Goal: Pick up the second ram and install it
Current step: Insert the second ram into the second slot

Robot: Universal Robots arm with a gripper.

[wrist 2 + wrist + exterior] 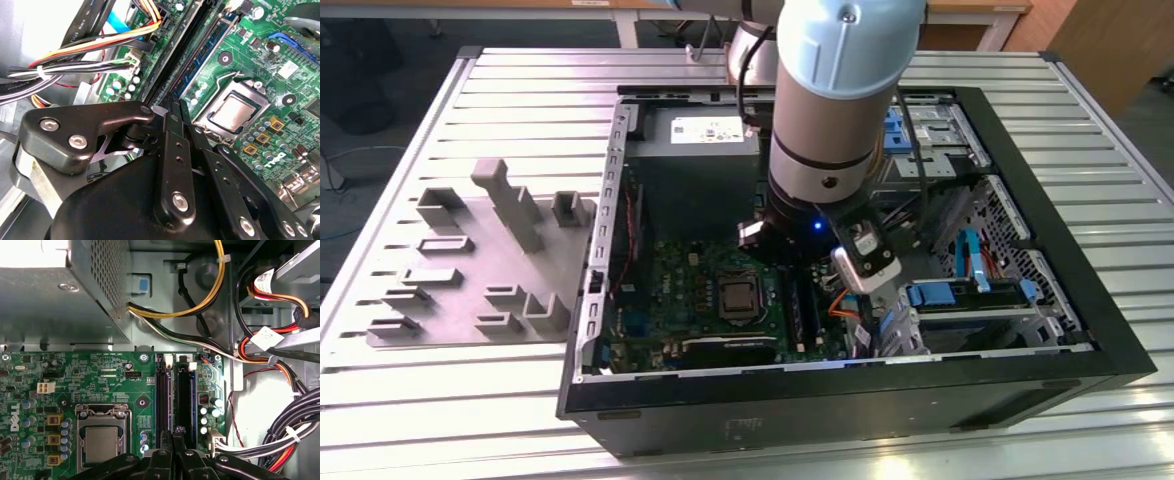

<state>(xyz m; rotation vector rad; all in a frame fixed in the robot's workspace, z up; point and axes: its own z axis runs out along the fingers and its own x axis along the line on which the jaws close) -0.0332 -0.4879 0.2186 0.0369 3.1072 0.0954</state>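
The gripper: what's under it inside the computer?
Under the gripper lie the long black memory slots on the green motherboard, beside the silver processor. The gripper covers part of the slots, so I can't tell if the ram is there.

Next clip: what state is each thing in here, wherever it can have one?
Computer case: lying flat, side panel off, inside exposed.
Tool: shut, tips down at the memory slots.
Memory slots: under the tool tips; whether a stick is seated, cannot tell.
Processor socket: chip in, frame closed, no cooler on it.
Grey fixture plate: flat beside the case, on the exterior view's left.
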